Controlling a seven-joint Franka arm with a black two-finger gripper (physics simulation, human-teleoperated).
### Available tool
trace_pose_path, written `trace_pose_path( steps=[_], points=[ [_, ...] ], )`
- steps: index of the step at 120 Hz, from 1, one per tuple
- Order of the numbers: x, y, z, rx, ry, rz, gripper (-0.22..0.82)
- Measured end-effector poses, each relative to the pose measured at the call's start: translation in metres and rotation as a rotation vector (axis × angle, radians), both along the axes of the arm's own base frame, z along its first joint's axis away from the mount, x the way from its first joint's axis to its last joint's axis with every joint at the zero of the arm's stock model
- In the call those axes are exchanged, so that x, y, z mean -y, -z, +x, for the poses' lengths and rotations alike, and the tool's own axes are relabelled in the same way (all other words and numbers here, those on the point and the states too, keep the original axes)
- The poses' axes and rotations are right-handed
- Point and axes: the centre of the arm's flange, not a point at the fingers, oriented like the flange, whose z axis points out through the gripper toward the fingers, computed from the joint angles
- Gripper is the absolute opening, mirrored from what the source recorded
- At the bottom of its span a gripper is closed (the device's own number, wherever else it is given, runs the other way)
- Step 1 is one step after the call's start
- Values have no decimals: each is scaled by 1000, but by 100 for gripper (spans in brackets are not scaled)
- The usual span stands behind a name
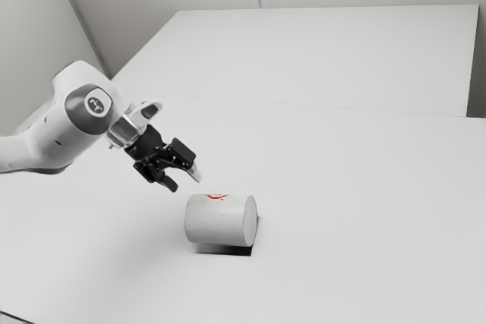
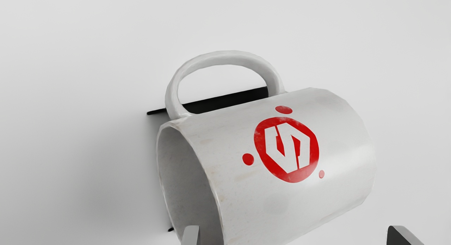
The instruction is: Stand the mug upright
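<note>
Plainly, the mug point(image 1: 219, 220) lies on its side on the table point(image 1: 342, 195) near the claw point(image 1: 186, 183), whose fingers point(image 2: 191, 235) stand apart, so this looks like the reach, and next it should move in, grip and tip the mouth point(image 2: 186, 181) up.

A white robot arm point(image 1: 45, 138) is seen extended from the exterior view's left, its grey-capped joint point(image 1: 89, 109) held above the level of the black pincer point(image 1: 184, 180). The pincer is tilted, pointed downward and toward the exterior view's right, with its two fingers point(image 2: 191, 235) spread. In the wrist view, the light grey fingertips are pictured well apart, a dark inner face turned toward the opposite finger.
</note>
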Motion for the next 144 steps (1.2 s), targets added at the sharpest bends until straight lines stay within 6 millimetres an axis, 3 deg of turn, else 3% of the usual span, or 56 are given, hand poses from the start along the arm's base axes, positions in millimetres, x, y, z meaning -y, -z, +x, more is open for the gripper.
trace_pose_path(
  steps=[23,98,132,144],
  points=[
    [-1,26,-12,15,-43,-82,57],
    [0,85,-38,116,-152,-321,57],
    [3,90,-41,218,-164,-407,54],
    [5,91,-42,246,-149,-421,44]
  ],
)
